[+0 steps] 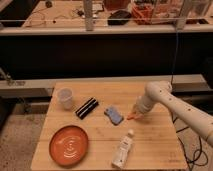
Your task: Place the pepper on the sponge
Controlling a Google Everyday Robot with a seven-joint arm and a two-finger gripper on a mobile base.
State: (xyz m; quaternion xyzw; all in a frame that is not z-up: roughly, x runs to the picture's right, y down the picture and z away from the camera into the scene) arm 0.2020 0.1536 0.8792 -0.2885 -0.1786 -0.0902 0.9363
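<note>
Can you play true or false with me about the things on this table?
1. The pepper lies on the sponge. False: it is beside the sponge, not on it.
2. The tool is over the table, right by the pepper. True.
3. The cup stands on the orange plate. False: it stands on the table, behind the plate.
4. The white bottle lies near the table's front edge. True.

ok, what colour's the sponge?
Blue-grey sponge, clearest in the camera view. The gripper is just right of it, at the pepper.
</note>
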